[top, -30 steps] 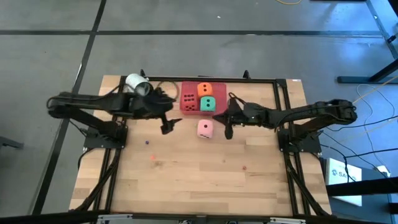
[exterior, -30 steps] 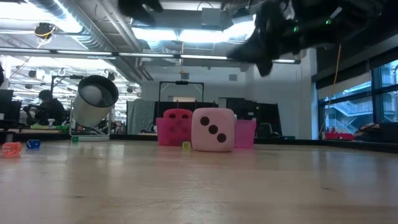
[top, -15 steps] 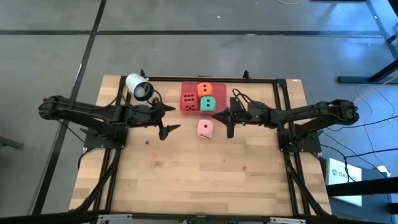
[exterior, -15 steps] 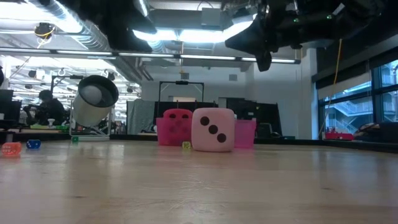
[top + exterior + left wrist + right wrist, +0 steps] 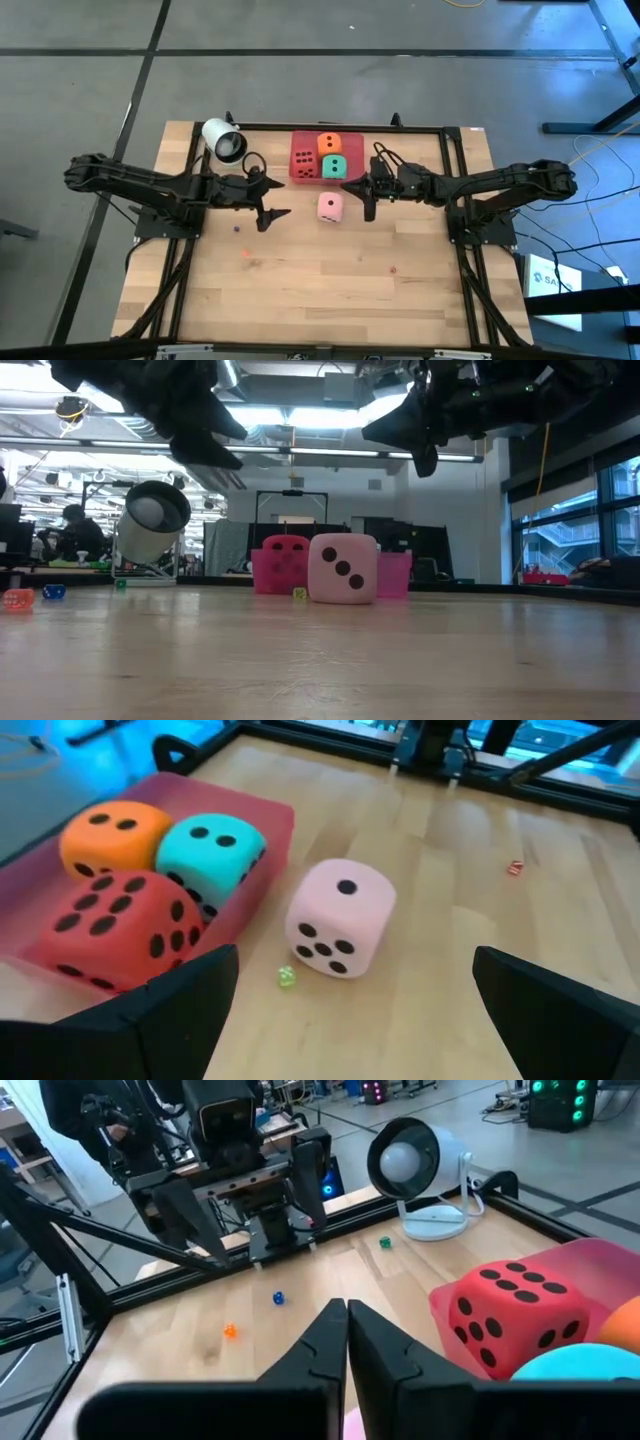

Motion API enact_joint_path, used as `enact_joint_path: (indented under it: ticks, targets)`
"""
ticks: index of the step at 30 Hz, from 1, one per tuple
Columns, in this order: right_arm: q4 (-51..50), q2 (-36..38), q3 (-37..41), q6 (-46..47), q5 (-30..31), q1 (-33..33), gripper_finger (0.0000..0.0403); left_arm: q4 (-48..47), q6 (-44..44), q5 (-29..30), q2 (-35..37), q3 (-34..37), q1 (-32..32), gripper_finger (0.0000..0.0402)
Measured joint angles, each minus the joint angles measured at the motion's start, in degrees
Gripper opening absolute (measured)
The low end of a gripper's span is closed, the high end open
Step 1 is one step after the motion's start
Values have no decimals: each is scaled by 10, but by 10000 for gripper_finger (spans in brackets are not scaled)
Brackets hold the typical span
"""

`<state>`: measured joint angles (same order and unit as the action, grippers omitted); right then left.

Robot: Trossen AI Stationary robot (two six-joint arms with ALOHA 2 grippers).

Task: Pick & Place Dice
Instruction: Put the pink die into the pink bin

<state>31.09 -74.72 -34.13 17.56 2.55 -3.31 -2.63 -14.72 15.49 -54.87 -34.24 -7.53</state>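
Black against the pale wood, the left gripper (image 5: 273,205) now hangs above the desk (image 5: 320,290) left of the pink die (image 5: 330,207), jaws wide apart and empty; a second ago it sat nearer the tray (image 5: 297,172), so it has drawn back and a little toward the front. Its wrist view looks straight at the pink die between its two fingers (image 5: 175,1005), which reads as lining up for a grasp. Red die (image 5: 305,161), orange die (image 5: 328,144) and green die (image 5: 334,166) already lie inside the tray, packed together. Of the big dice only the pink one is out, resting on the desk just in front of the tray, with a tiny green bead (image 5: 286,978) beside it. Right of it the right gripper (image 5: 368,205) hovers close by, jaws pressed together on nothing, hardly moved over that second. Three of four seem done; the last pick looks to fall to the left arm.
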Motion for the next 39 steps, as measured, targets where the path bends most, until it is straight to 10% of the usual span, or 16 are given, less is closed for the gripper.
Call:
enact_joint_path:
  ticks: [22,30,35,39]
  targets:
    - [-7,0,0,-60,-73,-6,34,-2,-51,-15,0,0,0,400]
    - [-8,0,0,12,-221,-38,228,-2,-52,-15,0,0,0,400]
    - [-6,0,0,0,-223,-45,366,-2,-45,10,0,0,0,400]
    - [7,0,0,-33,-167,-45,384,-2,-46,43,0,0,0,400]
